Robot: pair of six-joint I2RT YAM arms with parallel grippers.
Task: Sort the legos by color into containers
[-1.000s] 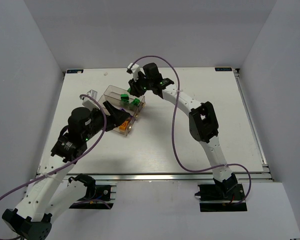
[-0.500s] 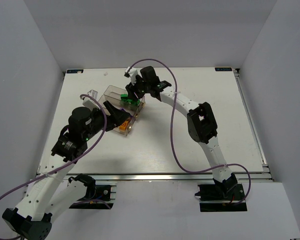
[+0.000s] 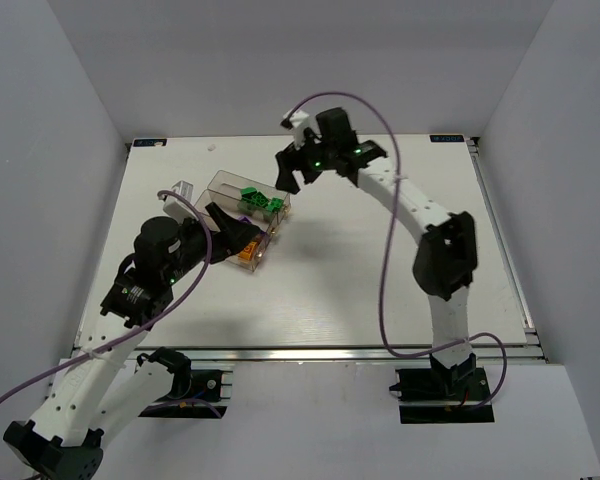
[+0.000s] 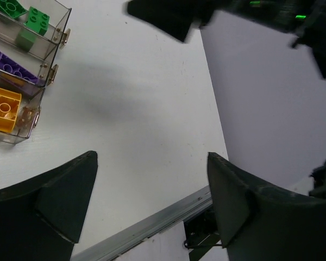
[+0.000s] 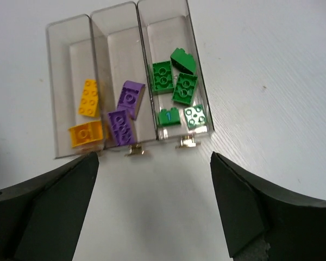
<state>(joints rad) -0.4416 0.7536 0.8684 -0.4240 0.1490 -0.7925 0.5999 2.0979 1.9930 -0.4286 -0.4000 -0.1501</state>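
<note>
Three clear containers point(image 5: 143, 49) joined side by side stand left of the table's point(image 3: 380, 270) middle, well apart from every edge. The right wrist view counts it all: five green legos point(image 5: 162, 76) in the farthest bin, two purple legos point(image 5: 131, 98) in the middle one, two orange-yellow legos point(image 5: 90, 98) in the nearest. The left wrist view catches only the bins' hinged ends, with one orange brick and parts of the others, plus the near rail point(image 4: 152, 228). The right gripper point(image 5: 153, 168) hangs above the table just right of the bins, fingers spread wide, holding nothing; the left gripper point(image 4: 151, 163), just near-left of them, is likewise wide apart and empty. Broad white tabletop runs right and near of the bins; walls point(image 3: 70, 120) close the left, far and right sides.
</note>
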